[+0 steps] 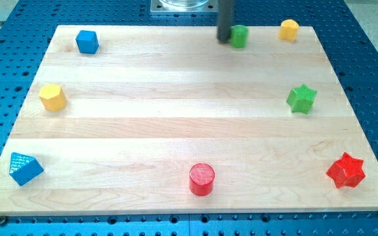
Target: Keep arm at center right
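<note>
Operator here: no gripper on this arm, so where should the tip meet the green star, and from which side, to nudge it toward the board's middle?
Judging by its pose, meet the green star on its right-hand side, pushing toward the view's left. My tip sits beside the green cylinder at the top edge, so it must circle round the star first.

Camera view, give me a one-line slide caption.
My tip rests at the board's top edge, just left of the green cylinder; seven other blocks ring the edges.

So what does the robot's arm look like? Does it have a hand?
No hand shows. All you can see is a straight, dark grey rod, smooth and round like a thick stick, coming down from the view's top. Its flat lower end, my tip, sits right beside a green block near the board's top edge. No cables, stickers or markings show on it. The rest of the arm is out of view.
</note>
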Robot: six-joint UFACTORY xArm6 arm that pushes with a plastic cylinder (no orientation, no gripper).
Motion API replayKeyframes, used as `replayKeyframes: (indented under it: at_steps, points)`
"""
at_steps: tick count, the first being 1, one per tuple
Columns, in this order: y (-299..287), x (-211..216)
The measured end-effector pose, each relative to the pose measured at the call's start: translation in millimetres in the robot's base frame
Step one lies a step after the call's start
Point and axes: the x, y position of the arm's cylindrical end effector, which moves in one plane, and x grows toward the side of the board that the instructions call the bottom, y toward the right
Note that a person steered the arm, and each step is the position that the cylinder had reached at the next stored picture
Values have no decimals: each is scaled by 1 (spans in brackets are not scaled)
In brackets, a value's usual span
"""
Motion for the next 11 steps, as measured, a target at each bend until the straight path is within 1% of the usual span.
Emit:
replayKeyframes:
  at_steps: [2,3,4,5,8,9,10,11]
  points:
    - [31,35]
    - [72,34]
    - [74,38]
    - [71,56]
    - [78,63]
    - [91,65]
    - [158,65]
    - [225,81]
